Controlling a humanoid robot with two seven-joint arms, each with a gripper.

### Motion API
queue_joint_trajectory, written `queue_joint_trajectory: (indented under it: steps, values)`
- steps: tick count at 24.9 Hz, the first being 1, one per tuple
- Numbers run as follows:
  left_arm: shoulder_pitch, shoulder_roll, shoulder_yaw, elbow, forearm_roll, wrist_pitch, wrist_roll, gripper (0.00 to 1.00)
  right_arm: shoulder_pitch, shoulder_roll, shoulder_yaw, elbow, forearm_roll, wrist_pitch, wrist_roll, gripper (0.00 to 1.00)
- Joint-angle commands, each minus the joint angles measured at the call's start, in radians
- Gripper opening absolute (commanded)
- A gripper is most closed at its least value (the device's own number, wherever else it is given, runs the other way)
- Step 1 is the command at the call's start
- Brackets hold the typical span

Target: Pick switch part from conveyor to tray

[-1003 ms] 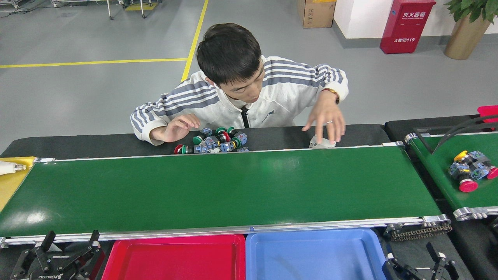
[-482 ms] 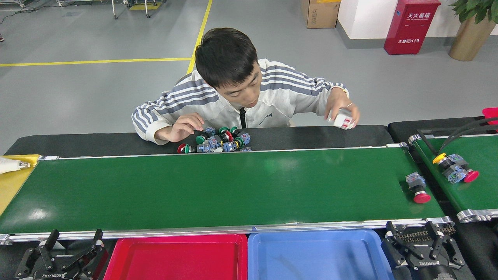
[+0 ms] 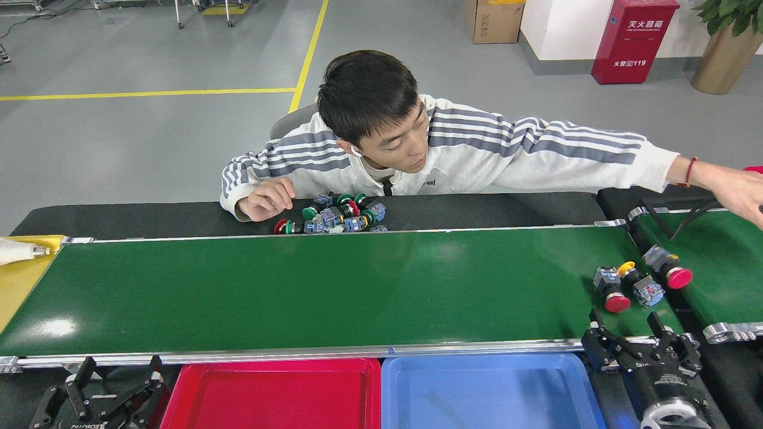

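Grey workshop floor with a yellow line behind, and a person (image 3: 417, 149) seated at the far side of the black tabletop (image 3: 149, 217), beyond the conveyor (image 3: 298, 286). Half a second back, only one switch part on the long belt's right end; now two there, carried a little further left: a red-capped switch part (image 3: 611, 292) and, touching or just beside it, a yellow-capped switch part (image 3: 636, 285). Third one, a red-capped part (image 3: 667, 271), at the very end of the short belt (image 3: 727, 268), about at the gap between the two belts; hard to say whether already crossing. Person's outstretched hand (image 3: 742, 193) now reaching far right over that short belt, no longer holding a white box above the tabletop; other hand (image 3: 265, 199) resting beside the loose pile of parts (image 3: 337, 217). Right gripper (image 3: 626, 333) raised since then to the conveyor's near rail, fingers (image 3: 596, 325) spread wide, nothing between them, just short of the red-capped switch part. Left gripper (image 3: 122, 375) low at the near left edge, fingers likewise spread and empty, well apart from any part. Red tray (image 3: 179, 393) and blue tray (image 3: 572, 387) side by side below the near rail, both bare. Meaning for the task, as a judgement: parts now within the right arm's reach, pick not yet begun; with two parts so close together, some risk of nudging the yellow-capped one while closing on the red.
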Motion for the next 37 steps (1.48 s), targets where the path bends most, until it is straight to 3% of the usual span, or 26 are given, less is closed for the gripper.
queue_joint_trajectory:
  steps: [1, 6, 11, 19, 23, 26, 27, 30, 34, 37]
  values:
    - [-0.015, 0.005, 0.01, -0.003, -0.003, 0.003, 0.008, 1.0, -0.016, -0.001, 0.009, -0.001, 0.0, 0.006, 0.006, 0.99]
    - [-0.028, 0.005, 0.007, 0.013, -0.003, 0.003, 0.008, 1.0, -0.039, 0.0, 0.012, 0.033, 0.0, 0.005, 0.006, 0.99]
    - [-0.049, 0.009, 0.013, 0.033, -0.001, 0.005, 0.008, 1.0, -0.13, 0.014, 0.076, 0.113, 0.003, 0.031, 0.006, 0.99]
    - [-0.066, 0.012, 0.007, 0.046, 0.002, 0.005, 0.008, 1.0, -0.163, 0.079, 0.187, 0.137, 0.006, 0.054, 0.006, 0.97]
    - [-0.07, 0.014, 0.005, 0.053, 0.002, 0.005, 0.008, 1.0, -0.171, 0.076, 0.2, 0.156, 0.005, 0.049, 0.007, 0.82]
    - [-0.067, 0.009, 0.005, 0.045, 0.003, 0.005, 0.008, 1.0, -0.179, 0.073, 0.2, 0.157, 0.002, 0.043, 0.021, 0.38]
    - [-0.066, 0.008, 0.005, 0.046, 0.003, 0.005, 0.008, 1.0, -0.182, 0.073, 0.2, 0.157, 0.002, 0.043, 0.038, 0.28]
    - [-0.067, 0.011, 0.005, 0.053, 0.0, 0.008, 0.008, 1.0, -0.191, 0.076, 0.2, 0.156, -0.001, 0.041, 0.085, 0.1]
    - [-0.063, 0.008, 0.007, 0.045, 0.003, 0.008, 0.008, 1.0, -0.191, 0.073, 0.223, 0.136, 0.0, 0.037, 0.087, 0.02]
    - [-0.057, 0.002, 0.005, 0.046, 0.003, 0.011, 0.008, 1.0, -0.168, 0.071, 0.27, 0.031, 0.0, -0.017, 0.088, 0.02]
